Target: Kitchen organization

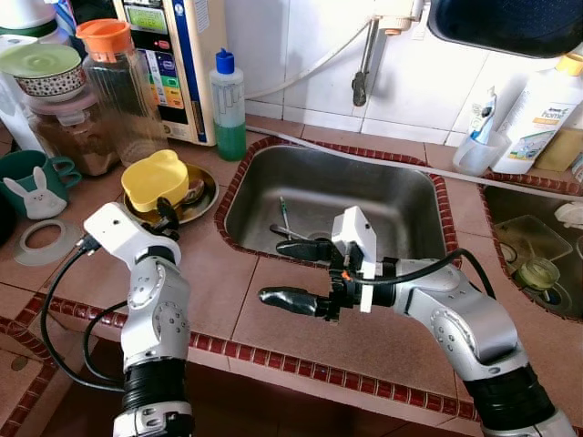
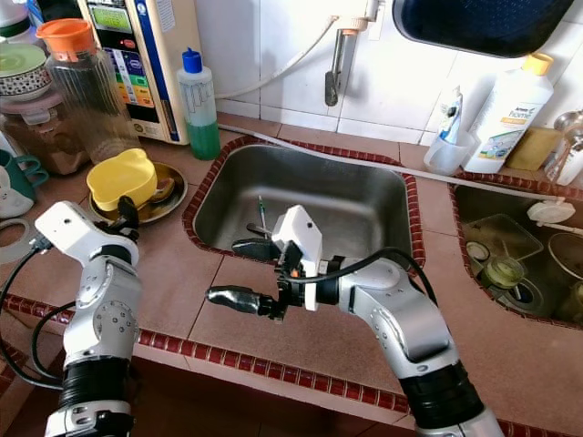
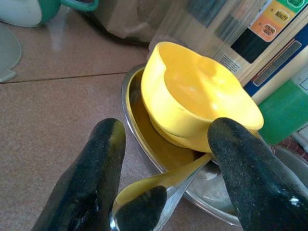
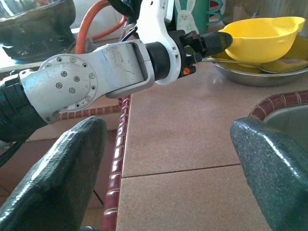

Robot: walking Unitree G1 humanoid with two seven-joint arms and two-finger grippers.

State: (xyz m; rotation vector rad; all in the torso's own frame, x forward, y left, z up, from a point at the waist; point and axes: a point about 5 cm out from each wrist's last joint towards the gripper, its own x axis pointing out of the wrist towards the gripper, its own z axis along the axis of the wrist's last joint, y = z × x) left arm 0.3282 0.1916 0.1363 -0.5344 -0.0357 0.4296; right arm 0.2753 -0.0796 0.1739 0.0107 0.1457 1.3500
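Yellow plastic bowl [image 1: 156,179] sits in a round steel dish [image 1: 206,194] left of the steel sink [image 1: 364,196]; the left gripper [image 3: 166,180], spread wide, faces it closely. The right gripper [image 1: 293,273] hovers wide before the sink, farther away.

Bowl [image 1: 156,180] on plate [image 1: 202,198], left of sink [image 1: 383,196]

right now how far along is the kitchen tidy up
Early on. Nothing looks put away: utensils lie in the sink. In hand: the left hand is open at the yellow bowl on the metal plate. The right hand is open and empty over the counter.
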